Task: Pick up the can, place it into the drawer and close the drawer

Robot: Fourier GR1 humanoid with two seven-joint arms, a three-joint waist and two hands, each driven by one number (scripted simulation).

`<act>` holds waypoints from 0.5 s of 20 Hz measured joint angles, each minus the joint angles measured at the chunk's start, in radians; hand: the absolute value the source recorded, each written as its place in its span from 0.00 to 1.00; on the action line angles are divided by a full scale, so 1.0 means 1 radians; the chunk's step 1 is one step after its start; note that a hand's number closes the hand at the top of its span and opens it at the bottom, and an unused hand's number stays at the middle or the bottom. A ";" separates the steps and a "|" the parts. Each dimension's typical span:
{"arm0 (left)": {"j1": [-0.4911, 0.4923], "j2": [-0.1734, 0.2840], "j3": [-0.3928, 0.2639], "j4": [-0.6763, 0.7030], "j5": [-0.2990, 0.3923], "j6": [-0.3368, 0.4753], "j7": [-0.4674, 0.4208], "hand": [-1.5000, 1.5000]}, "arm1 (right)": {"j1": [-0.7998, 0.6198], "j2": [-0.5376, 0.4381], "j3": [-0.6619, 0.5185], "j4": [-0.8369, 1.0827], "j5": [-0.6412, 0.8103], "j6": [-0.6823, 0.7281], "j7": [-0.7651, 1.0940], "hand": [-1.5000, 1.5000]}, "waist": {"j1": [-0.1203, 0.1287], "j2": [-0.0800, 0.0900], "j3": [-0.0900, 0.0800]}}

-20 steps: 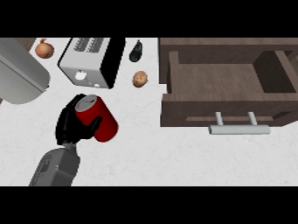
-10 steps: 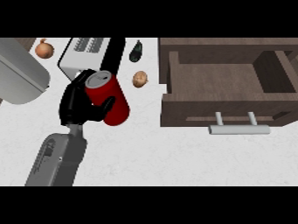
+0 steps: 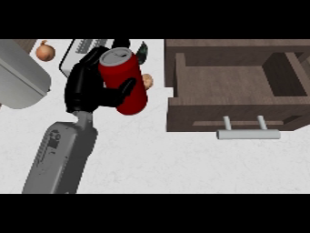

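A red can [image 3: 125,86] with a grey top is held up above the white counter, left of the drawer. My left hand [image 3: 83,90] is shut on it, fingers behind the can and thumb across its front. The wooden drawer [image 3: 227,86] stands pulled out at the right, its inside bare, and its grey bar handle [image 3: 247,134] faces the near side. The can is to the left of the drawer's left wall, not over it. My right hand does not show.
A white toaster [image 3: 77,52] stands behind the hand, mostly hidden. An onion [image 3: 45,50] lies at the far left, a large grey appliance [image 3: 9,75] at the left edge. A small brown item [image 3: 147,82] and a dark one [image 3: 142,47] sit beside the can.
My left hand has risen with the can and carried it toward the far side and a little right, closer to the drawer. The can now looks larger and tilts more upright.
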 measured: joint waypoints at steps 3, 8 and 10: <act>-0.072 -0.004 -0.009 0.017 -0.019 0.043 0.031 1.00 | -0.009 -0.013 -0.007 0.010 -0.011 -0.005 0.005 0.00 | -0.002 0.001 0.000; -0.204 -0.006 -0.031 0.082 -0.024 0.114 0.064 1.00 | -0.019 -0.003 -0.008 0.016 -0.004 0.007 0.007 0.00 | -0.006 0.001 0.000; -0.255 -0.007 -0.029 0.118 -0.019 0.127 0.075 1.00 | -0.015 -0.001 -0.018 0.008 -0.016 0.012 0.015 0.00 | -0.007 0.002 0.000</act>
